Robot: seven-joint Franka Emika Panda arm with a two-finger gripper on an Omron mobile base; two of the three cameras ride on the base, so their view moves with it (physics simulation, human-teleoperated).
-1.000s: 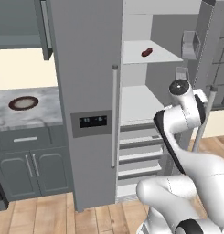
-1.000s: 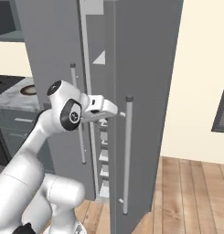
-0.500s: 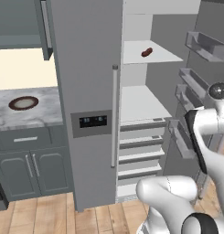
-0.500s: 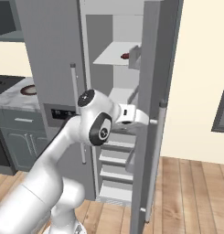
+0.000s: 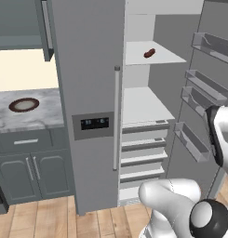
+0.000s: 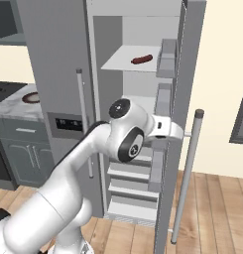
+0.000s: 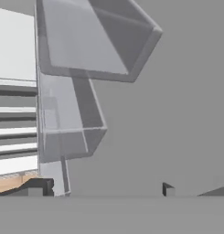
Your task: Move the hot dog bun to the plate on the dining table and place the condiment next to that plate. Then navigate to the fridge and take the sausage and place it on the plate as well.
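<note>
The fridge door (image 6: pixel 188 84) stands open, so the reach comes next. The sausage (image 5: pixel 149 53) lies alone on the top shelf (image 5: pixel 152 56). The gripper (image 7: pixel 104 191) sits low by the door bins, its 2 tips wide apart and seemingly empty. Lift well clear of the bins, then approach level from the front.

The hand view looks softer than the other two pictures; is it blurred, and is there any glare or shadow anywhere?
Hand view: soft and flat, door bins pale with fuzzy edges. Left base view: even light, no glare, sausage sharp on its shelf. Right base view: faint shading inside the fridge, door handle crisp.
</note>
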